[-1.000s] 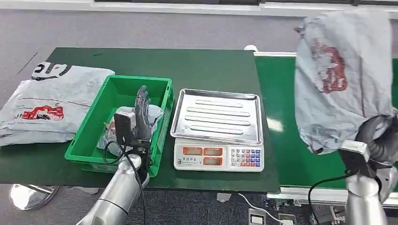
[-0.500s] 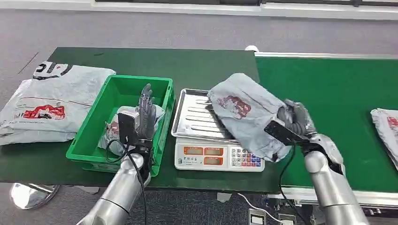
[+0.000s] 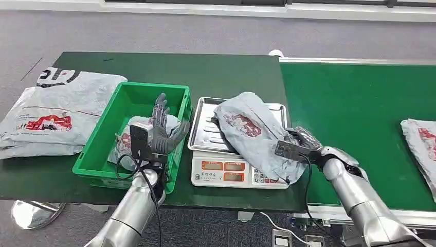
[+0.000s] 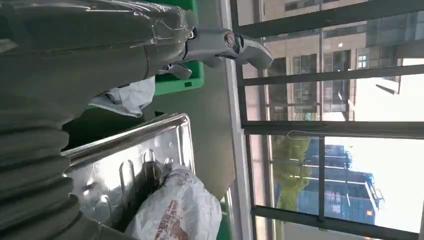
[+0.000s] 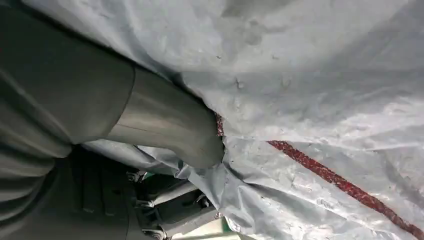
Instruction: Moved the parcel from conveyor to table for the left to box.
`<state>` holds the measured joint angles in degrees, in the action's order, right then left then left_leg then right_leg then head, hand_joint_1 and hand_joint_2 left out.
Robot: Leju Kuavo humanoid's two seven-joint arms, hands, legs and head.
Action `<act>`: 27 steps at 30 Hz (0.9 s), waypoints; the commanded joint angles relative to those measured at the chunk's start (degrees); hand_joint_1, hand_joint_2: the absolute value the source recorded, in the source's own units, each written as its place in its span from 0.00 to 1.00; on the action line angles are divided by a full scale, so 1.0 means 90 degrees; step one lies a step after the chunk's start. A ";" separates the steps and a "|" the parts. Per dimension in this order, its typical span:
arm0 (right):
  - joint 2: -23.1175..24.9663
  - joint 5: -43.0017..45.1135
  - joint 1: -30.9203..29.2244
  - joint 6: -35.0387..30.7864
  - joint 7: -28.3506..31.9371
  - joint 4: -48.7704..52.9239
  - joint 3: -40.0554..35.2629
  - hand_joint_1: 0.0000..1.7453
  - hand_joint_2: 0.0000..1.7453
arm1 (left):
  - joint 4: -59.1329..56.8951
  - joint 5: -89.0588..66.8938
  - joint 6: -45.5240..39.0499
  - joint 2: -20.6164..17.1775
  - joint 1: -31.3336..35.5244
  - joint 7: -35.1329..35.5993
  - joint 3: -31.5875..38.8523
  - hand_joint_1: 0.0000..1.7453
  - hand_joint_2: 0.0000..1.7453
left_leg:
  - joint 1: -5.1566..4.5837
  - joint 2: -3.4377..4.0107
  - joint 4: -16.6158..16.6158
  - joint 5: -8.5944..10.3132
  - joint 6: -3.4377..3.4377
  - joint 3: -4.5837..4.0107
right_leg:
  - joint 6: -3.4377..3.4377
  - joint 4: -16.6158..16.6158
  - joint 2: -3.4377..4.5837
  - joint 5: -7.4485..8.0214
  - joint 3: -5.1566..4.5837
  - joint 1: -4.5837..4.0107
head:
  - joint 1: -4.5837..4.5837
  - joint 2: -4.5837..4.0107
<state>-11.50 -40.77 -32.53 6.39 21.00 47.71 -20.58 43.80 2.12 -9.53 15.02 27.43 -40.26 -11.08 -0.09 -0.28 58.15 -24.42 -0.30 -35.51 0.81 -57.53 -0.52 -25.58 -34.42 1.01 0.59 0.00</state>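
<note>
- A grey floor surrounds a dark green worktop [image 3: 216, 72] filling the middle and left of the head view, with a brighter green conveyor [image 3: 360, 98] butting against it at the right.
- The right hand [image 3: 303, 141], right of centre, grips the lower edge of the grey parcel [image 3: 247, 128]; the right wrist view shows its thumb [image 5: 165, 127] pressed into the wrinkled plastic.
- That parcel lies across the steel tray [image 3: 205, 128] of the weighing scale [image 3: 221, 172], with one end draped over the keypad side.
- The left hand [image 3: 159, 128], left of centre, stands upright over the green crate [image 3: 128, 95] with fingers spread and nothing in its grasp.
- A small grey bag [image 3: 126, 141] lies in the crate beneath that hand.
- Risk: judging by the overhang, the parcel could slide off the scale's front edge once let go, since the slick plastic sits half off the tray.
- Risk: the limp wrap may snag on the fingers as they pull clear and be dragged back toward the conveyor.
- Count: one scale, one crate.
- Count: at least five grey mail bags, namely the held one, the one in the crate, at least two large ones stacked at far left, and one [image 3: 419, 139] at the far right edge on the conveyor.
</note>
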 commanded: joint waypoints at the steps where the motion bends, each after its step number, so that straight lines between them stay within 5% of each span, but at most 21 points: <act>1: 0.0261 0.1072 0.0189 -0.1237 0.0534 0.0080 -0.0858 0.00 1.00 | -0.0225 0.0127 -0.0054 -0.0180 0.0095 0.0029 -0.0499 0.00 1.00 | 0.0009 0.0027 -0.0015 -0.0007 -0.0008 0.0028 | -0.0011 0.0019 0.0031 0.0004 0.0020 -0.0010 | 0.0000 0.0000; 6: 0.0440 0.1506 0.0358 -0.2472 0.1086 0.0536 -0.0662 0.00 1.00 | -0.0147 0.0158 -0.0047 -0.0223 0.0083 0.0029 -0.0469 0.00 1.00 | 0.0002 0.0044 -0.0005 -0.0008 -0.0008 0.0012 | -0.0009 0.0001 0.0049 0.0005 -0.0009 -0.0004 | 0.0000 0.0000; 27: 0.0553 0.2193 0.0427 -0.3339 0.1136 0.0756 -0.0354 0.00 1.00 | -0.0210 0.0145 -0.0050 -0.0249 0.0141 0.0029 -0.0383 0.00 1.00 | 0.0010 0.0049 -0.0011 -0.0008 -0.0013 0.0015 | -0.0014 0.0002 0.0057 0.0004 -0.0010 -0.0010 | 0.0000 0.0000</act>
<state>-8.15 -22.60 -26.70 -22.97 31.28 56.17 -24.28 44.17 3.34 -9.86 14.82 27.02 -40.26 -12.37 -0.01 0.08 58.10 -24.46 -0.40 -35.50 0.73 -57.56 -0.08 -25.53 -34.60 0.92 0.59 0.00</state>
